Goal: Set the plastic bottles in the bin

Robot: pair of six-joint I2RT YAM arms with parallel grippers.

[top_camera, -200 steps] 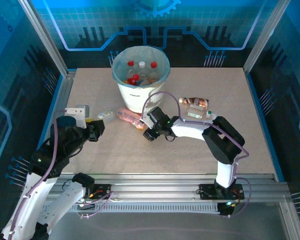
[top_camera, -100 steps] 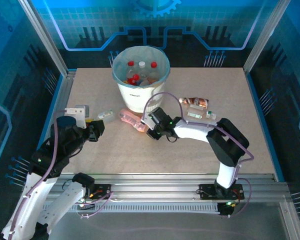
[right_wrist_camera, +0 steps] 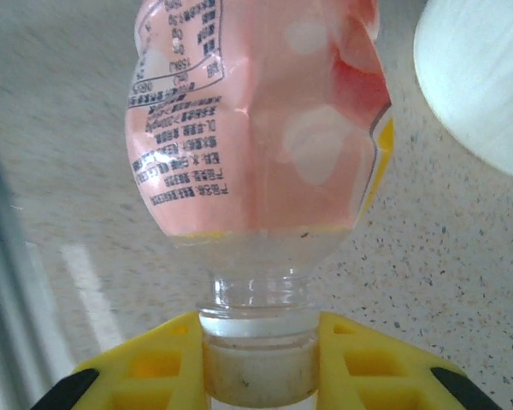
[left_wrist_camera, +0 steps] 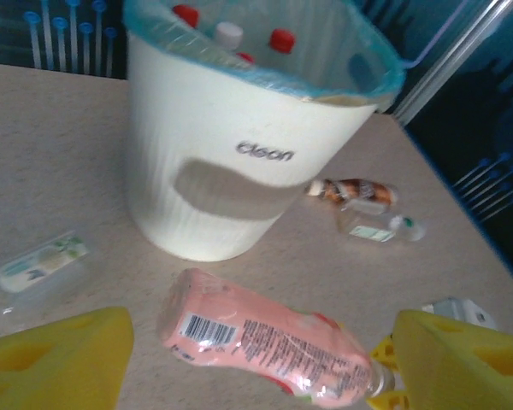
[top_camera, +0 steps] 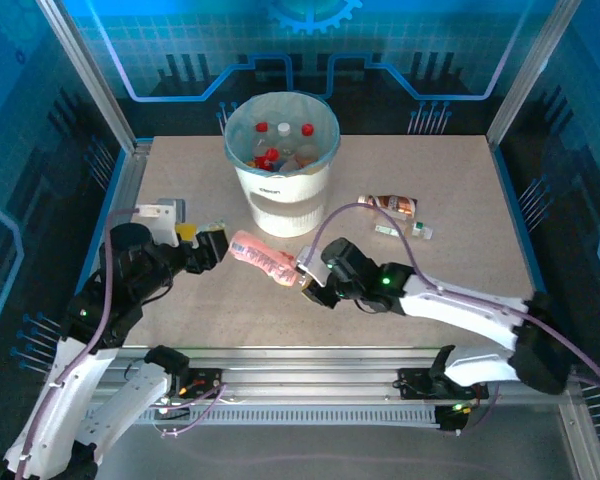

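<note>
Pink bottle (top_camera: 262,257), neck in right claw (top_camera: 303,273), is near bin (top_camera: 280,205) wall.

The right gripper (right_wrist_camera: 258,380) is clamping the neck end of a pink bottle (right_wrist_camera: 256,120), its yellow fingers (right_wrist_camera: 154,376) pressing on either side of the pale cap (right_wrist_camera: 258,363). The bottle is stretching away from the jaws, its crumpled pink label showing black print and its clear neck sitting just above the cap. Whether its body is resting on the speckled table (right_wrist_camera: 445,282) is unclear. The bin (right_wrist_camera: 483,81) is showing its white wall just beside the bottle's far end. A grey strip (right_wrist_camera: 4,282) is running along the table's edge.
</note>
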